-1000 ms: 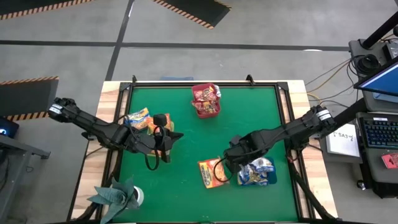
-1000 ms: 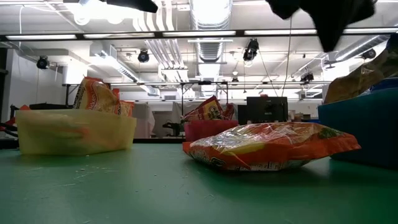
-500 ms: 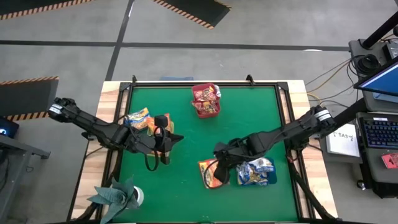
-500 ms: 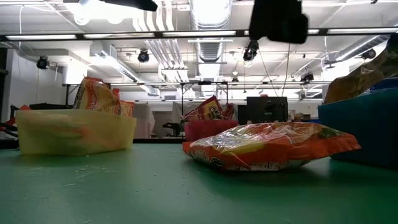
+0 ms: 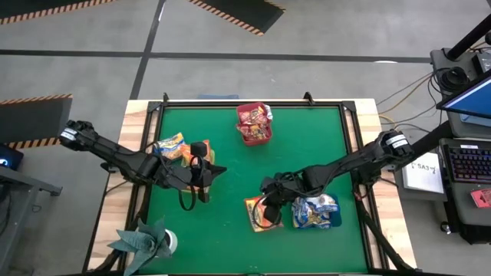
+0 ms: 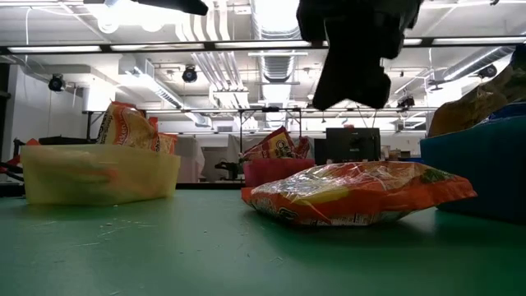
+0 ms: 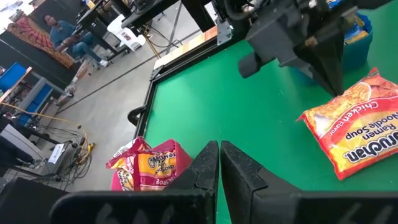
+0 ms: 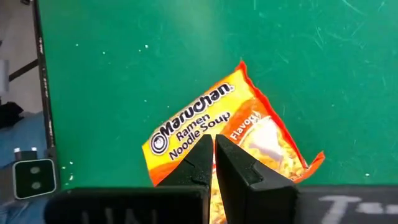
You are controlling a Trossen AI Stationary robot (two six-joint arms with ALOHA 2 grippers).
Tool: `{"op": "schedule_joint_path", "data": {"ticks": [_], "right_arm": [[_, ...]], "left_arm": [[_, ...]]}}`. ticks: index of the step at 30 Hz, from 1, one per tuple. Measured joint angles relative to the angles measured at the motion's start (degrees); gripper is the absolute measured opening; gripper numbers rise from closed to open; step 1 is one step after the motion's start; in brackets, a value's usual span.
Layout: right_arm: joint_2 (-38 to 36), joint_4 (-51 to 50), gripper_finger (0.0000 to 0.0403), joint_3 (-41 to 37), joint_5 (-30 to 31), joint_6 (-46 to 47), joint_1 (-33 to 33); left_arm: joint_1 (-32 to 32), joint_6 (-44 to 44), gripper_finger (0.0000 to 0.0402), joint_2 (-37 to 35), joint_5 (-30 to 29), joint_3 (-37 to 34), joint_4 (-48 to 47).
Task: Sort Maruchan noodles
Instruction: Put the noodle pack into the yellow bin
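An orange Maruchan noodles packet [image 5: 261,214] lies flat on the green table [image 5: 230,222], seen also in the low view [image 6: 357,194] and the right wrist view [image 8: 211,124]. My right gripper [image 5: 265,196] hangs shut just above it, slanting down, and stays clear of it in the low view [image 6: 330,99]. My left gripper [image 5: 221,169] waits shut at mid-left, in the air, holding nothing [image 7: 219,157]. More packets stick out of the yellow tray [image 5: 173,148], the red tray [image 5: 255,125] and the blue tray [image 5: 314,212].
The blue tray [image 6: 481,168] stands right beside the orange packet, on its right. The yellow tray [image 6: 99,171] is at the left and the red tray [image 6: 275,168] at the far middle. A teal paper plant [image 5: 146,239] stands at the near left corner. Bare green mat lies between the trays.
My right gripper has swung toward the table's left edge and sunk, rolling and tipping its fingers downward, until it hangs over the orange packet. It has stayed shut. The packet has not moved.
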Motion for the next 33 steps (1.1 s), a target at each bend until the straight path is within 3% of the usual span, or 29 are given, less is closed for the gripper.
{"op": "schedule_joint_path", "data": {"ticks": [8,17,20,24,26,30,33], "right_arm": [[4.54,4.18,0.0009,-3.04,-3.28,0.13,-0.03],[13.57,3.43,0.0009,3.90,-4.02,-6.67,-1.23],[14.75,3.45,0.0009,6.09,-0.51,-7.42,-2.82],[15.30,3.30,0.0009,8.27,10.15,-6.33,-5.97],[15.09,3.51,0.0009,9.26,11.32,-8.14,-7.78],[13.20,3.05,0.0009,10.69,9.64,-12.34,-10.00],[11.39,1.58,0.0009,11.33,5.15,-13.92,-11.28]], "left_arm": [[0.00,-0.04,0.0000,0.00,0.00,0.00,0.09],[0.00,-0.45,0.0000,0.00,-0.02,0.00,-0.11],[0.00,-0.45,0.0000,0.00,-0.02,0.00,-0.17],[0.00,-0.51,0.0000,0.00,-0.04,0.00,-0.20],[0.01,-0.68,0.0000,0.00,-0.02,0.00,-0.21],[0.00,-1.10,0.0000,0.00,-0.04,0.00,-0.31],[0.00,-2.15,0.0000,0.00,-0.02,0.00,-0.33]]}}
